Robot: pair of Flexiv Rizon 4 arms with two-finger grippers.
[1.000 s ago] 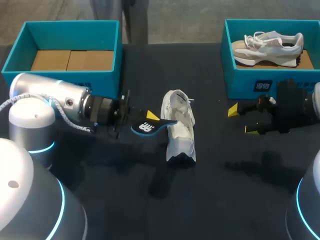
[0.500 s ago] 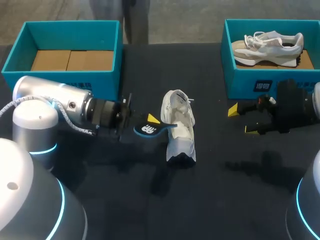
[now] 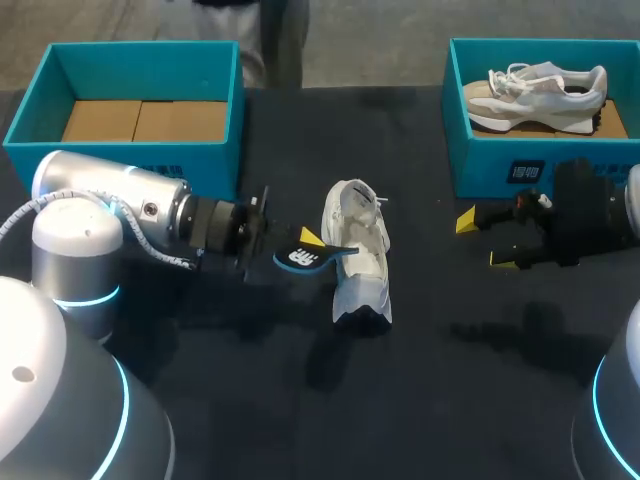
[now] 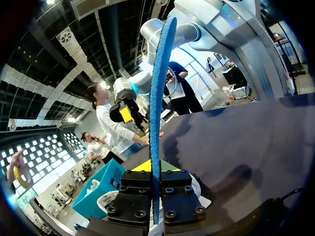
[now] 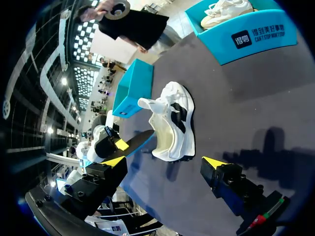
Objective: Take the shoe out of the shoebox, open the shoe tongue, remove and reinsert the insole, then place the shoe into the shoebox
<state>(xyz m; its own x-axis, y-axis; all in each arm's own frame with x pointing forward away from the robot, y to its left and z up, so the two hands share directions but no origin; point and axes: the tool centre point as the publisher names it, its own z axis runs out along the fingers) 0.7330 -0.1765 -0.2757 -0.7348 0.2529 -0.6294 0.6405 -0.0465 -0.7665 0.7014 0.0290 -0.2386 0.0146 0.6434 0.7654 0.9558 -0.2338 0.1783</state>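
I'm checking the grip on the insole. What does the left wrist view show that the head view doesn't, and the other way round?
Only the left wrist view: the blue insole seen edge-on, pinched from both sides between the fingers of the left gripper.

Only the head view: the white shoe whole on the table with the insole's tip at its opening, the empty left shoebox, and the right gripper open, holding nothing.

Both: the left gripper shut on the insole.

Right shoebox [image 3: 490,165], its outer side beyond the head view's edge.
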